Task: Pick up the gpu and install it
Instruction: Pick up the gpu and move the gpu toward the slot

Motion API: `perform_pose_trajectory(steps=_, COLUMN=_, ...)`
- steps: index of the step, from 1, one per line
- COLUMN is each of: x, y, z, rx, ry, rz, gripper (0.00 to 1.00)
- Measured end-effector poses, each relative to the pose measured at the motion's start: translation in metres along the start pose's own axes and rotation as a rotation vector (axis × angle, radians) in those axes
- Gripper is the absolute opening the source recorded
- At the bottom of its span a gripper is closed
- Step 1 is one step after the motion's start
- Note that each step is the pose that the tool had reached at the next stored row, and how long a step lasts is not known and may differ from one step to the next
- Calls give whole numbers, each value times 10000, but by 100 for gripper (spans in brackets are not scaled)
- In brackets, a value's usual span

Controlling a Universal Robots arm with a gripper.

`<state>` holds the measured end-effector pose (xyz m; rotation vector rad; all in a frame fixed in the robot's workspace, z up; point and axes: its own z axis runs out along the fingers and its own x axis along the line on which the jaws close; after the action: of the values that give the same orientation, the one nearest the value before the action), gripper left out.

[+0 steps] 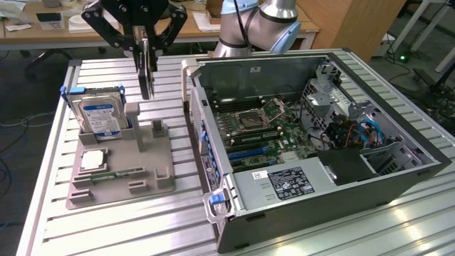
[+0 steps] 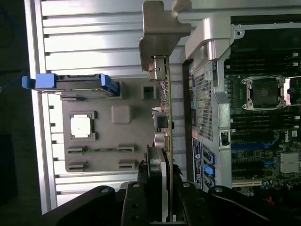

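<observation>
Exterior view: grips the gpu point(image 1: 146, 80) in the hand point(image 1: 145, 50), jaws clamped on its upper end. Holds it upright and edge-on in the air, clear of the grey fixture tray point(image 1: 153, 178) underneath. Hangs just to the exterior view's right of the hard drive point(image 1: 99, 114) standing in its slot, and to the left of the open computer case point(image 1: 398, 181). Wrist view: looks down along the gpu point(image 2: 165, 122) past its silver bracket point(image 2: 160, 28) to the tray point(image 2: 122, 141), with processor chip point(image 2: 81, 126) and memory stick point(image 2: 99, 149) in their recesses. Beneath everything, a ribbed metal surface point(image 1: 142, 224).
</observation>
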<state>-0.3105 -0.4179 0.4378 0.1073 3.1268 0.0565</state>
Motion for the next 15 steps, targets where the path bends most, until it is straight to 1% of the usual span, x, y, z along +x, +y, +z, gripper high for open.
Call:
perform_pose_trajectory(steps=2, x=1, y=0, z=1, rx=6, ry=48, rz=-148, gripper=28)
perform_pose_trajectory(steps=4, x=1, y=0, z=1, rx=9, ry=68, rz=-153, gripper=28)
perform_pose_trajectory(steps=5, x=1, y=0, z=1, rx=15, ry=72, rz=-154, gripper=28)
perform_pose_trajectory(steps=7, x=-1, y=0, z=2, rx=65, ry=68, rz=-157, gripper=28)
perform_pose_trajectory(steps=8, x=0, y=-1, z=2, rx=78, ry=67, rz=-157, gripper=28)
perform_pose_trajectory(steps=15, x=-11, y=2, z=2, rx=80, ry=67, rz=-155, gripper=28)
